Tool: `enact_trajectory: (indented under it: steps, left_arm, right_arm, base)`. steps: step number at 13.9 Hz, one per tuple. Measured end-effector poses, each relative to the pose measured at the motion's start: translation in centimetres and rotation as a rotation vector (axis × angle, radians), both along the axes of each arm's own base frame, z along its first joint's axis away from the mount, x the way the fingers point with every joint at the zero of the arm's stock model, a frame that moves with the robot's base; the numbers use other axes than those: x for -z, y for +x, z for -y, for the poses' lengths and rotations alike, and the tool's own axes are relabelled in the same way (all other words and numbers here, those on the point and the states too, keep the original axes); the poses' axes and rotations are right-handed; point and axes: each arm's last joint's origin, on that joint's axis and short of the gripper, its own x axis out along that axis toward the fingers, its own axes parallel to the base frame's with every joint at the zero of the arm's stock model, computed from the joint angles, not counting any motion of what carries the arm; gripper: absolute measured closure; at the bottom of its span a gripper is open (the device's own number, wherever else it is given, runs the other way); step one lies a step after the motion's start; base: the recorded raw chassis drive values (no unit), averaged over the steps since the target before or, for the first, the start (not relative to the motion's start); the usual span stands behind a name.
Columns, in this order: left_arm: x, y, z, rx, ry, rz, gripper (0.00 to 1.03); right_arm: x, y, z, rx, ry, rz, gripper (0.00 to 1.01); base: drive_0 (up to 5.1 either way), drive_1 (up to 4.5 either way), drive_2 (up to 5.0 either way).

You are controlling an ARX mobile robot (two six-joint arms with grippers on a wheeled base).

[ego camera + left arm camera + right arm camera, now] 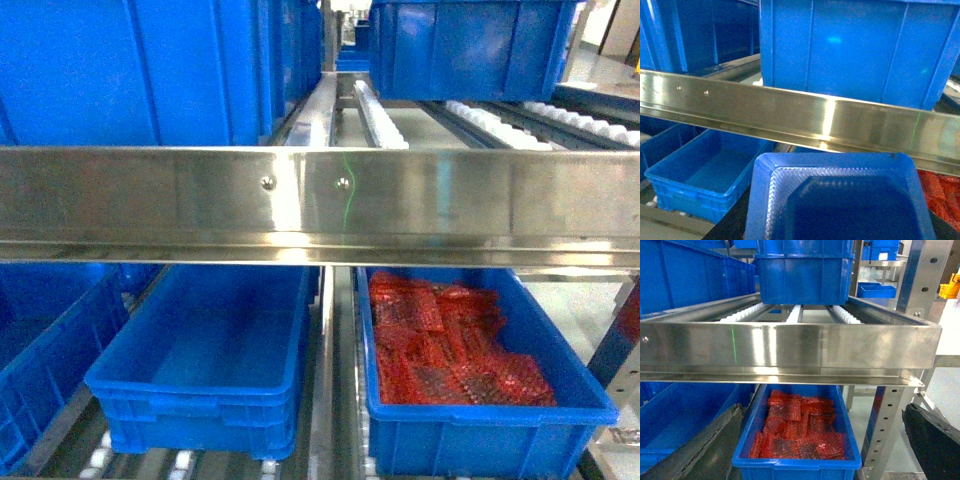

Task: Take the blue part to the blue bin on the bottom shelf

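Note:
A blue part (840,200), a square tray-like piece with a textured inner rim, fills the bottom of the left wrist view. It hangs in the air before the rack with my left gripper shut on it. The part hides the jaws, apart from a dark finger (732,222) at its left. The empty blue bin (190,410) sits on the bottom shelf (180,462), below and left of the part (695,192). My right gripper (823,412) is open with nothing between its fingers, facing the crate of red packets. Neither gripper shows in the head view.
A steel front rail (320,200) of the upper shelf crosses all views, above the bottom bins. The crate of red packets (480,430) stands right of the blue bin. More blue crates (470,50) sit on the upper rollers. A perforated upright (885,425) stands at right.

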Motion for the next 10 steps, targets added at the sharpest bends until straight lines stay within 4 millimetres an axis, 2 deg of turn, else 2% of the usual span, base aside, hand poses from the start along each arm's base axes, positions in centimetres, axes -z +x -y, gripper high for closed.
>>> enact_trajectory:
  steps: [10]
  left_arm:
    - [0.02, 0.01, 0.0, 0.0, 0.001, -0.002, 0.6]
  right_arm:
    - [0.01, 0.0, 0.0, 0.002, 0.0, -0.002, 0.03]
  base:
    - [0.0, 0.0, 0.0]
